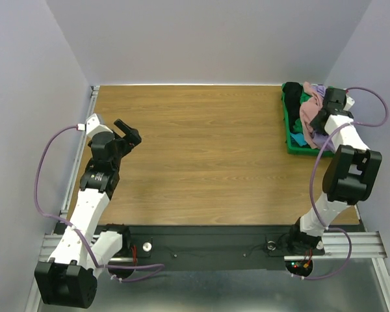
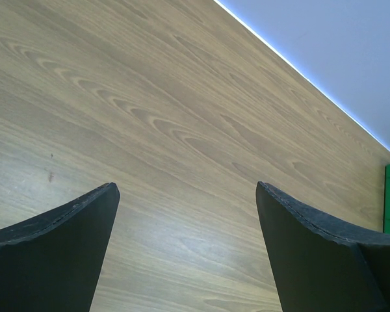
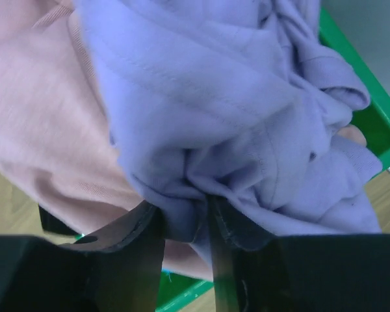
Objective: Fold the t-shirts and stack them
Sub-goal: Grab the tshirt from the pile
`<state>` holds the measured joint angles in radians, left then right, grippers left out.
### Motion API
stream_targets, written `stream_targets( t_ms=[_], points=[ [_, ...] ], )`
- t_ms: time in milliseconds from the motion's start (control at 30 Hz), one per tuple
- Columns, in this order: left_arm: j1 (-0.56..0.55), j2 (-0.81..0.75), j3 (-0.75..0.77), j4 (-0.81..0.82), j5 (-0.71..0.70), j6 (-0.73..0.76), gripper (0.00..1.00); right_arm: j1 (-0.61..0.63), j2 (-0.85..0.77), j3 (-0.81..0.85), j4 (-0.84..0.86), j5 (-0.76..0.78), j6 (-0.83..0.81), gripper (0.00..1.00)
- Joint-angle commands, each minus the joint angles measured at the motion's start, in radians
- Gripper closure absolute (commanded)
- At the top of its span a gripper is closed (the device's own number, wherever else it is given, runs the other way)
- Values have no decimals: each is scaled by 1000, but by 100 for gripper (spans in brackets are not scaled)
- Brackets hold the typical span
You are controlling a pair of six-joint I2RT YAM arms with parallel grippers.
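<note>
My worry is the lift. The right gripper (image 3: 185, 221) is clenched on only a small bunched fold of the lavender shirt (image 3: 234, 117), so the cotton could slip free under its own weight. The pink shirt (image 3: 45, 130) lies pressed against it at the left of the wrist view and may drag out with it, or snag the bin (image 3: 370, 123) wall and tug the bin along. The fold sits between the fingers at bottom centre, and the rest bulges above. The heap is in the bin at the upper right of the top view. My left gripper (image 2: 185, 188) hangs spread wide over the counter (image 2: 149, 97), holding nothing.
</note>
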<state>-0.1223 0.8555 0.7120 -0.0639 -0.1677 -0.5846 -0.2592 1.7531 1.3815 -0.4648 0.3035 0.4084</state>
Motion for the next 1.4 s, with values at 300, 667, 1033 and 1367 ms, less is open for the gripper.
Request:
stream_targets(
  t_ms=[300,667,1033,1367],
  points=[
    [3,-4,6,53,27,20,1,-40,-124,145,17,-26,-74,95],
    [3,-33,12,49,31,9,1,-40,-236,309,0,-81,-164,89],
    [3,-24,29,29,8,6,1,-40,-147,310,-12,-284,-142,100],
    [3,-29,33,33,28,-26,1,349,-173,531,-29,-489,-155,100]
  ],
)
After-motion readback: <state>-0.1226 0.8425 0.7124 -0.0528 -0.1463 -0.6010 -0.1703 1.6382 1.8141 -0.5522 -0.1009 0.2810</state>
